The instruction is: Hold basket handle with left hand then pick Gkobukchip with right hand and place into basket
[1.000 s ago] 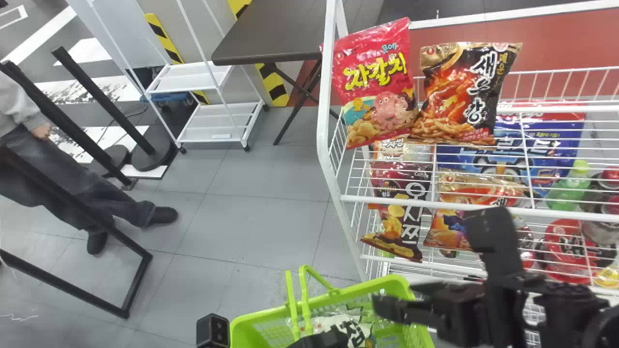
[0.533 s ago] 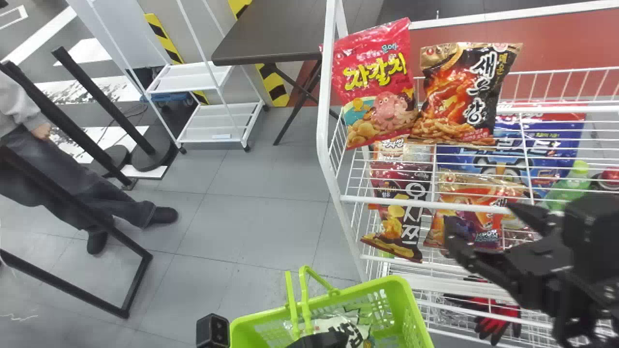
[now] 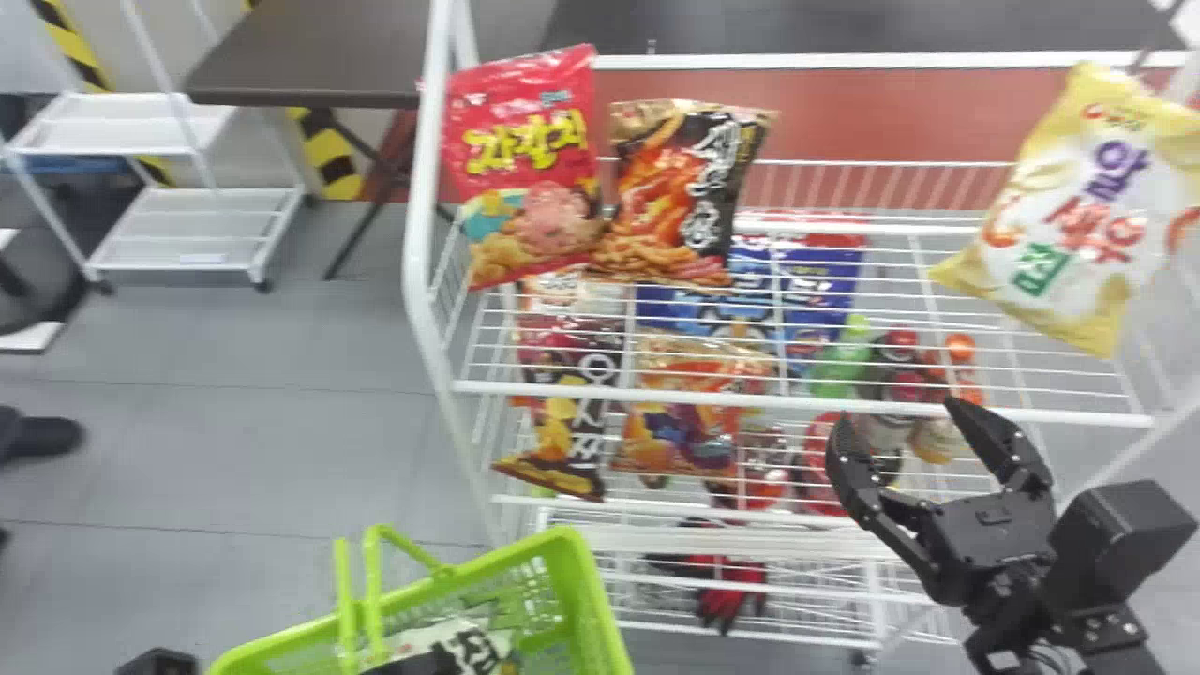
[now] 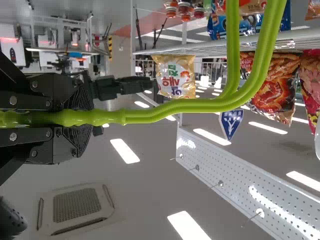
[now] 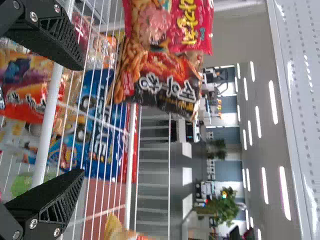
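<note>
In the head view my left gripper [image 3: 417,664] is low at the green basket [image 3: 589,600]; in the left wrist view that gripper [image 4: 75,118] is shut on the green handle [image 4: 200,106]. A white snack pack [image 3: 469,637] lies in the basket. My right gripper [image 3: 897,417] stands open in front of the rack's right half, fingers apart with nothing between them; in the right wrist view the open gripper [image 5: 81,120] faces the wire shelf. Which bag is the Gkobukchip, I cannot tell.
A white wire rack [image 3: 787,405] holds a red bag [image 3: 525,169] and a black-orange bag [image 3: 684,197] on top, a yellow-white bag [image 3: 1078,211] at the right. Lower down are a dark red bag [image 3: 567,403], an orange bag [image 3: 689,403] and several bottles.
The head view has turned right, so rack and basket appear farther left and the yellow-white bag has come in. My right gripper has drawn away from above the basket to the rack's right side.
</note>
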